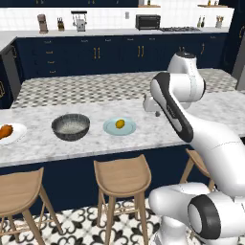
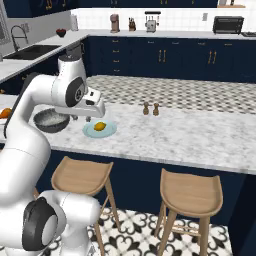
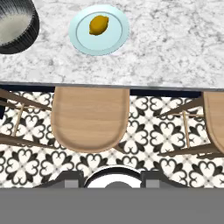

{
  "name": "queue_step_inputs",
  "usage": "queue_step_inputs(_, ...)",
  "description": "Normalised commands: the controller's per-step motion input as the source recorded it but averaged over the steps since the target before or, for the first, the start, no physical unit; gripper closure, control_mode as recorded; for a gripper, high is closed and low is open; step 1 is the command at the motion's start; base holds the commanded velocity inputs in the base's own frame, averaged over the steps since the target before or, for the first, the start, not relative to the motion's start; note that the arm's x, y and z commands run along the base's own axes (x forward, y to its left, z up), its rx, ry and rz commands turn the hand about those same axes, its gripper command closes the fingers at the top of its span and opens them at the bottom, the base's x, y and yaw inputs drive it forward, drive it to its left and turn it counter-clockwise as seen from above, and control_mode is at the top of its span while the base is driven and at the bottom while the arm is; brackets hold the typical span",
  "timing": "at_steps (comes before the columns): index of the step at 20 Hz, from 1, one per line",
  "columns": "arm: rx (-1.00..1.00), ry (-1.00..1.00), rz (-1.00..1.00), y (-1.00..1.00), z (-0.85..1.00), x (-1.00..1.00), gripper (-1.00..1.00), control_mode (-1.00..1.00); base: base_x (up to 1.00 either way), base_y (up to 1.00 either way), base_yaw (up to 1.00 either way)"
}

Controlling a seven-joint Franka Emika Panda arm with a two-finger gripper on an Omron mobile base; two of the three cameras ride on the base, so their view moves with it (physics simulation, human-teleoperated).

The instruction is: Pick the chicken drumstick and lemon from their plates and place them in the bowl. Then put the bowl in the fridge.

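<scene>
Since the lemon [image 3: 99, 25] sits alone on its plate [image 3: 114, 41], I'd center the hand [image 1: 152, 106], whose opening I can't tell, right above it before dropping.

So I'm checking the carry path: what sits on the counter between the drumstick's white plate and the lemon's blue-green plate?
The round dark grey ribbed bowl stands between the white plate and the pale blue-green plate, apart from both, in the left base view.

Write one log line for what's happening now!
lemon on blue-green plate | drumstick on white plate | bowl empty
</scene>
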Motion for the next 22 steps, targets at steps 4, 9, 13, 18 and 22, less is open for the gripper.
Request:
queue_step_inputs(4, 0.00, 0.00, 0.00, 0.01, 0.00, 0.00, -1.00, 1.00, -0.04, 0.11, 0.00)
queue_step_inputs(9, 0.00, 0.00, 0.00, 0.00, 0.00, 0.00, -1.00, 1.00, 0.02, 0.94, -0.03)
queue_step_inputs(13, 0.00, 0.00, 0.00, 0.00, 0.00, 0.00, -1.00, 1.00, 0.15, 1.00, -0.06)
queue_step_inputs(18, 0.00, 0.00, 0.00, 0.00, 0.00, 0.00, -1.00, 1.00, 0.36, 0.83, -0.09)
queue_step_inputs(22, 0.00, 0.00, 0.00, 0.00, 0.00, 0.00, -1.00, 1.00, 0.44, 0.84, -0.10)
